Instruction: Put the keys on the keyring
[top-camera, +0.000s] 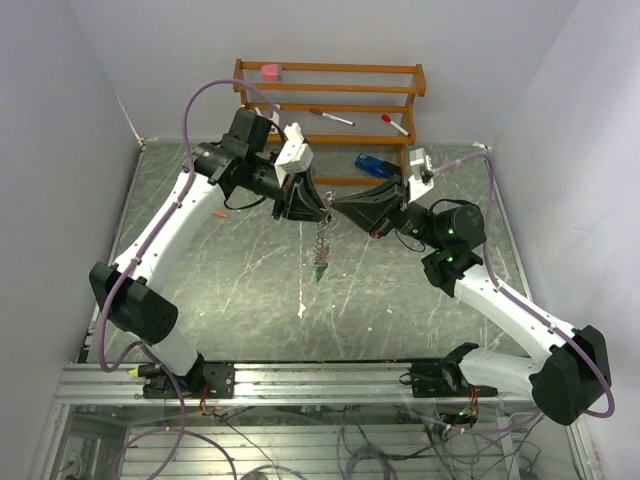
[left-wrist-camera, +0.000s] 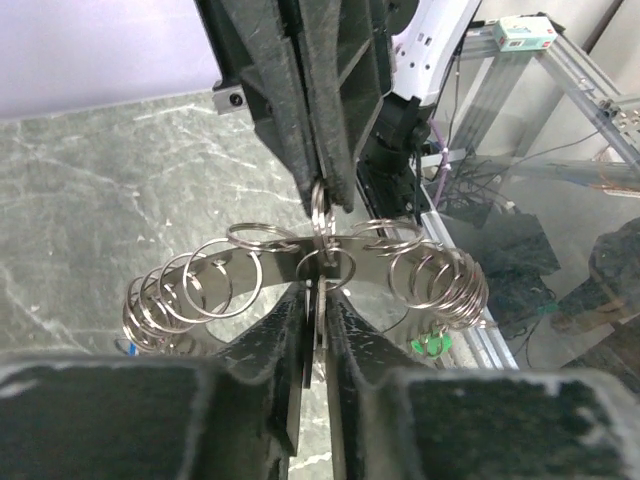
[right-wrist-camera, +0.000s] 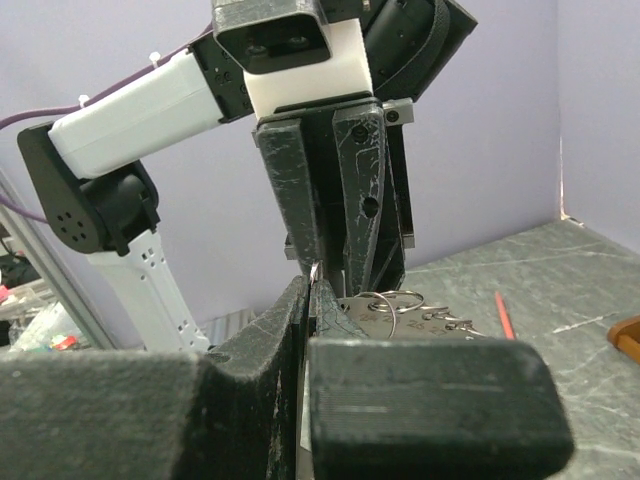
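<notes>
From above: meeting nose to nose over the far middle of the counter (top-camera: 250, 290), left tool (top-camera: 318, 205) and right tool (top-camera: 342, 205) sharing the keyring (top-camera: 325, 232), keys (top-camera: 320, 268) dangling clear below.

Left wrist: nearly closed on the keyring's flat band, apparently steadying it.

Right wrist: clamped fully shut on the keyring's rim, probably to work an opening for threading.

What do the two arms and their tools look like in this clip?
Both arms have white links with black joint housings: left arm, right arm. A purple cable runs along each. The left tool and right tool are black and rough-textured.
</notes>
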